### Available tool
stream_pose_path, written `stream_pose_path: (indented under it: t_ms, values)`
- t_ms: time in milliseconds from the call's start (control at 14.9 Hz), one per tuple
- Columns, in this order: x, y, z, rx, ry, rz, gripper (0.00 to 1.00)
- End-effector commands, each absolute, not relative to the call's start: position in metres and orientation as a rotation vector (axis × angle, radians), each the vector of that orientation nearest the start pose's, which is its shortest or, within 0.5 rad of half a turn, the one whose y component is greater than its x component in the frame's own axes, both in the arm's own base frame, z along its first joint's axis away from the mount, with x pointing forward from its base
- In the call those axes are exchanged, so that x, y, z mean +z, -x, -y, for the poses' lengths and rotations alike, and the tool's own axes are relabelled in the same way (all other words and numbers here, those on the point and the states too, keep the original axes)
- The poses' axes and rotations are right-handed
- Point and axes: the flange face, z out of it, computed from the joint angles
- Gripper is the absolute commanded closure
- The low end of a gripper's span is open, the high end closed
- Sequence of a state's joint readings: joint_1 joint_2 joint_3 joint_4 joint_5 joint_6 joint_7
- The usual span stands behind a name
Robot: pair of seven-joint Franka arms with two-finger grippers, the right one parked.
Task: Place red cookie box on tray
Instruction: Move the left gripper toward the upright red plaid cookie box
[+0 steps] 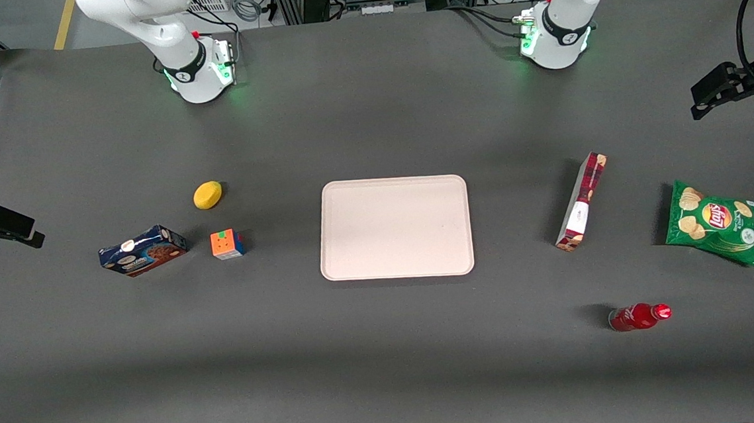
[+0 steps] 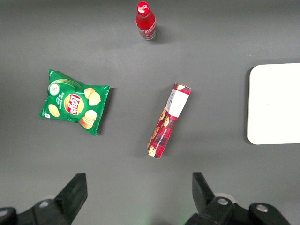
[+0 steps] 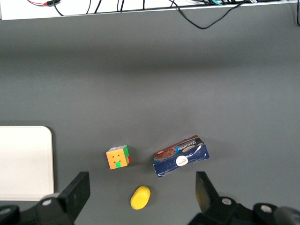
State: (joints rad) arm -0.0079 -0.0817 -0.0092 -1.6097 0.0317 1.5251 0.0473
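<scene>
the long, thin, dark red plaid cookie box with a white label band stands on one long edge on the dark grey table surface, right of centre in the front view, untouched; in the left wrist view the same carton lies at an angle, the two black fingers of the left arm's gripper set wide apart with nothing between them, high over the table and clear of the box; the large pale pinkish-cream rectangular tray with rounded corners and low rim sits at frame centre in the front view, well apart from the box, toward the parked arm's end from it; nothing rests on the tray; the green crisp bag lies flat at the right of the front frame, near the box, toward the working arm's end; the red bottle with red cap stands upright at lower right, nearer the front camera than the box; at centre left sit the yellow lemon, the multicoloured puzzle cube and the dark blue cookie box, all well apart from the tray.
</scene>
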Motion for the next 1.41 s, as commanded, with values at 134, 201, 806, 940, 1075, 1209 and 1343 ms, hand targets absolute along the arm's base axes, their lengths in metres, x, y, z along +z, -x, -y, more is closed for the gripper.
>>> stream_pose_path:
  t_ms: [134, 201, 806, 940, 1075, 1209, 1343]
  values:
    - [0.651, -0.527, 0.004, -0.006, 3.111, -0.117, 0.00]
    - [0.650, -0.528, 0.006, -0.001, 3.109, -0.124, 0.00]
    - [0.558, -0.525, 0.021, 0.199, 3.058, -0.343, 0.00]
    - [0.525, -0.524, 0.025, 0.191, 3.043, -0.402, 0.00]
    - [0.492, -0.522, 0.043, 0.168, 2.974, -0.540, 0.00]
    - [0.468, -0.517, 0.054, 0.162, 2.948, -0.594, 0.00]
    - [0.445, -0.514, 0.059, 0.121, 2.929, -0.699, 0.00]
